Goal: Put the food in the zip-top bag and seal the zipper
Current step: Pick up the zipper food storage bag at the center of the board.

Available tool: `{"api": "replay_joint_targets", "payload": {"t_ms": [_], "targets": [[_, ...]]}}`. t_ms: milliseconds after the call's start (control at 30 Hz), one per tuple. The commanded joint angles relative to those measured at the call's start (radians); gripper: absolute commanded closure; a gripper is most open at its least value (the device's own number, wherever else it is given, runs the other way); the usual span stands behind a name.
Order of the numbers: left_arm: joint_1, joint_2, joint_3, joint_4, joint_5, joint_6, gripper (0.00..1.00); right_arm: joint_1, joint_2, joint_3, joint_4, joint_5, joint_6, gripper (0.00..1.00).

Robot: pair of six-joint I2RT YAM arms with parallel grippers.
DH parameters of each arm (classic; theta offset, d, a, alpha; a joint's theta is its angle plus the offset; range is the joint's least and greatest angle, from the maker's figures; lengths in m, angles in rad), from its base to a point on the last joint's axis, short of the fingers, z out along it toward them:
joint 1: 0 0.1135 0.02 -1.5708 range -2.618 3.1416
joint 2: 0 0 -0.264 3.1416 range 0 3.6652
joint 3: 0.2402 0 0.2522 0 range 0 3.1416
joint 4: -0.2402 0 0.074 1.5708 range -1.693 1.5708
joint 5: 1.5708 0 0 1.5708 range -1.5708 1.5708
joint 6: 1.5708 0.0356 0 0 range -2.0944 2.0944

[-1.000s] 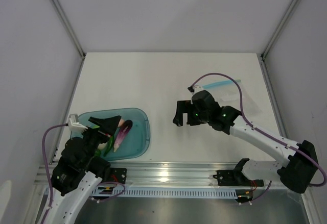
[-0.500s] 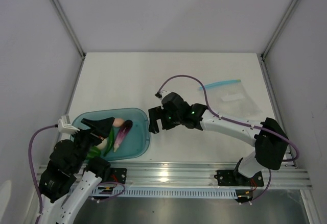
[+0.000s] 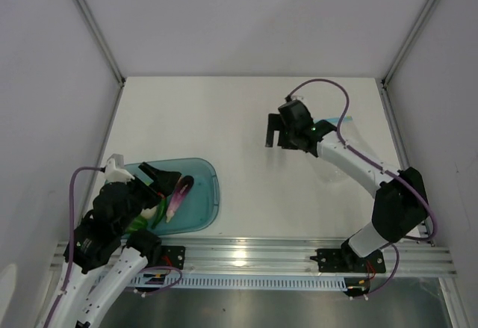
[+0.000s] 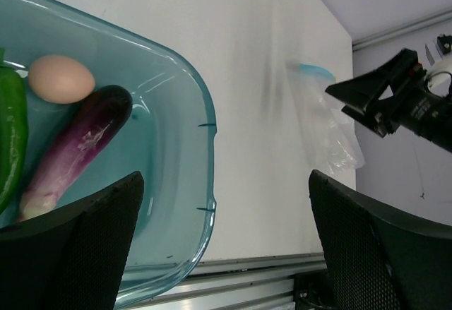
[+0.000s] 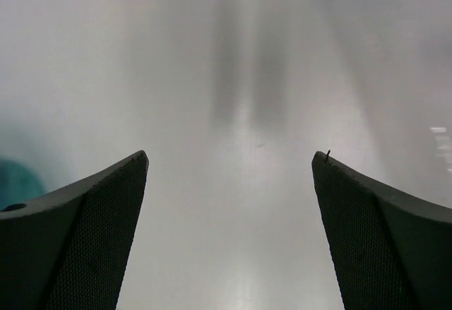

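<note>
Both are spread wide and holding nothing. The left pincer (image 4: pixel 226 174) hangs over the teal tray (image 4: pixel 206 140). The right pincer (image 5: pixel 229 155) hangs over bare table (image 3: pixel 187 119), near the zip-top bag (image 4: pixel 323 130). The eggplant (image 4: pixel 78 151) lies in the tray on a diagonal, dark end pointing far-right, pale end near-left.

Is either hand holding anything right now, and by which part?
Nothing is held. The left hand is open above the teal tray; the right hand is open above the table.
</note>
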Motion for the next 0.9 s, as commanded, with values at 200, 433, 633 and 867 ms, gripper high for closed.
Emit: {"api": "replay_joint_targets", "payload": {"t_ms": [200,433,633,867], "targets": [[0.008,0.005,-0.048,0.197,0.237,0.116,0.0,-0.112,0.322,0.292,-0.245,0.462,-0.255,0.01],[0.008,0.001,-0.106,0.315,0.308,0.126,0.0,-0.121,0.495,0.32,-0.224,0.645,-0.36,0.01],[0.008,0.044,-0.105,0.349,0.345,0.125,0.01,-0.136,0.566,0.327,-0.17,0.758,-0.388,0.02],[0.008,0.038,-0.116,0.355,0.345,0.119,0.01,-0.125,0.503,0.229,-0.027,0.779,-0.435,0.65]]}}
